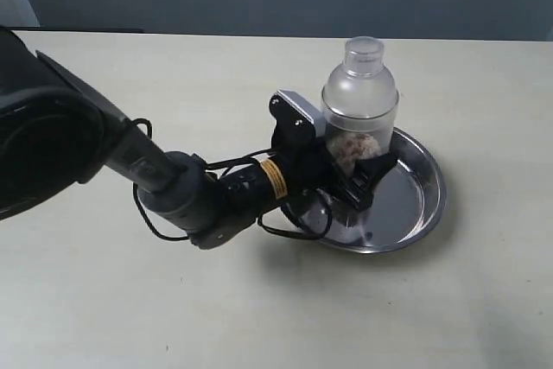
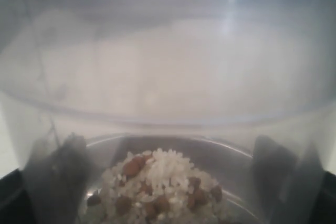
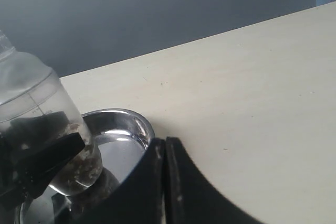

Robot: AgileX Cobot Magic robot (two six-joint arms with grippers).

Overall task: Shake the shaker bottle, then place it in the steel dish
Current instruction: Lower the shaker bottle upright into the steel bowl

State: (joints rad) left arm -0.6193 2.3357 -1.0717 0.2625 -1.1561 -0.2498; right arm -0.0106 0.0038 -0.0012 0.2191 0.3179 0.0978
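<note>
Little height left, seemingly: with left jaws gripping bottle (image 1: 361, 97), right jaws clenched empty, lower level into dish (image 1: 413, 202) before releasing.

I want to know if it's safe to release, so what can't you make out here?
Exterior view: the left gripper hides where the shaker bottle meets the steel dish; resting or hovering, unclear.
Left wrist view: frosted plastic blurs the fingers into dark shapes.
Right wrist view: the frame edge cuts off the bottle's cap.
Exterior view: the right gripper is out of frame.
</note>
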